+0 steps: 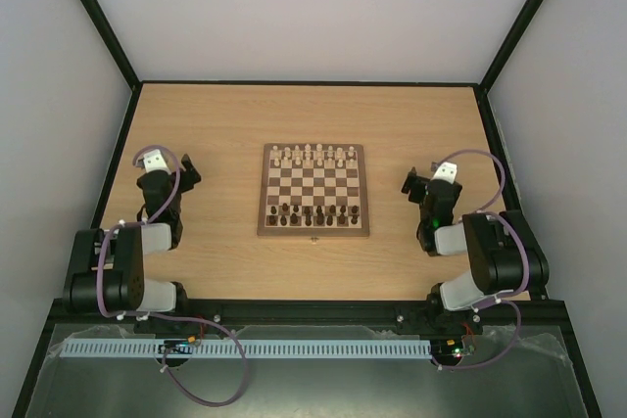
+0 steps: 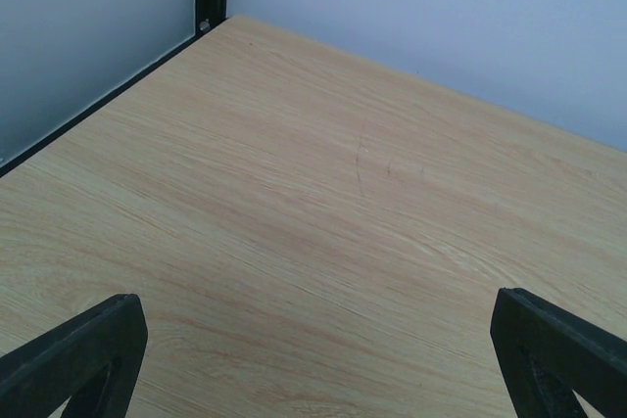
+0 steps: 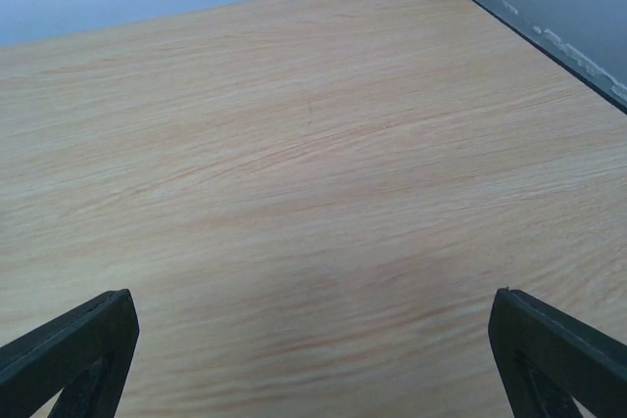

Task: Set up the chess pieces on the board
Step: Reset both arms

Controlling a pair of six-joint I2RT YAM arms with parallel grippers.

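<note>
High rear view down over the whole table (image 1: 411, 261); wrist views low, close, toward its far corners.

A light wood-grain table (image 1: 216, 124) — boxed by plain pale walls (image 1: 313, 7) and black corner posts (image 1: 98, 17).

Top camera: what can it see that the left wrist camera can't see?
Only the top camera shows the board, with the dark chess pieces lined along its near side and pale pieces along its far side, plus both arms. Only the left wrist camera shows a close look at the left tool, open, with nothing between its black fingers, and a faint scratch in the wood. Both show the wooden table and the pale wall.
</note>
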